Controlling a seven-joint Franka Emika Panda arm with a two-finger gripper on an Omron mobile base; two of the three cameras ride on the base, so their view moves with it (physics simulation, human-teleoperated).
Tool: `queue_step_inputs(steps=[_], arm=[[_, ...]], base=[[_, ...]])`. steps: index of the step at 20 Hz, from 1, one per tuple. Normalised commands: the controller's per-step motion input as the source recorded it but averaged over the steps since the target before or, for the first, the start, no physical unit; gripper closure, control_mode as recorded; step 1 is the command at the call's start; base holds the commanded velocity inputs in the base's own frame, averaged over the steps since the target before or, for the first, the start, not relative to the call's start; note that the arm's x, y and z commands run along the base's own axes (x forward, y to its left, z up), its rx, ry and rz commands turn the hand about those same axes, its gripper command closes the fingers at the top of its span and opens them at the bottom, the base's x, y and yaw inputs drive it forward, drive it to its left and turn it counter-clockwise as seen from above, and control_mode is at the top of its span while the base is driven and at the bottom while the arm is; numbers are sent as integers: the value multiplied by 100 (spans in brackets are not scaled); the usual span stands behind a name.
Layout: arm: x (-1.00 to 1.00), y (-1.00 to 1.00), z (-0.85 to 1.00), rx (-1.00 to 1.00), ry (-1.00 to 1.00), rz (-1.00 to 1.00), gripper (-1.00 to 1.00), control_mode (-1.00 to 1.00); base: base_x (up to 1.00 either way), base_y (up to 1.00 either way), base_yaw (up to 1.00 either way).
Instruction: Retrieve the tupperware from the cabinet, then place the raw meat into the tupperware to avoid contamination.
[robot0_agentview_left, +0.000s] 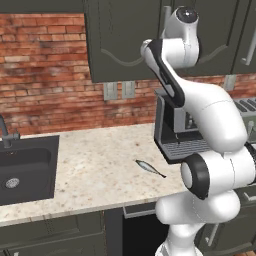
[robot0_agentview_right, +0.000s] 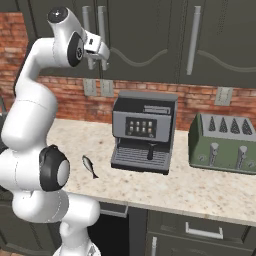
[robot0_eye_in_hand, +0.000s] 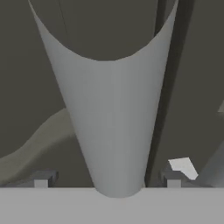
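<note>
The arm reaches up to the cabinet (robot0_agentview_right: 150, 35), whose doors are shut. The gripper (robot0_agentview_right: 97, 59) sits at the lower end of one of the long vertical bar handles (robot0_eye_in_hand: 109, 122). In the hand view that handle runs between the two fingertips (robot0_eye_in_hand: 41, 179), which stand apart on either side of it without visibly pressing on it.

Three bar handles show on the upper doors in the right base view: two close together by the gripper and one (robot0_agentview_right: 192, 42) further right.

One raw meat item, a small silvery fish (robot0_agentview_left: 149, 168), lies on the speckled counter (robot0_agentview_left: 95, 170), just left of the coffee machine (robot0_agentview_right: 142, 132). One green toaster (robot0_agentview_right: 225, 142) stands right of the coffee machine. One dark sink (robot0_agentview_left: 25, 170) is set into the counter at far left. Three wall outlets (robot0_agentview_right: 97, 87) sit on the brick backsplash.
</note>
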Motion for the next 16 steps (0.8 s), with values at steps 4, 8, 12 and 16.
queue_step_inputs(steps=[4,8,12,16], arm=[[36,0,-9,0,-10,1,100,-100],[34,0,-8,0,-9,1,100,-100],[13,7,-4,0,-2,0,100,-100],[-16,20,4,-4,5,0,100,-100]], base=[[0,0,0],[0,0,0],[0,0,0],[0,0,0]])
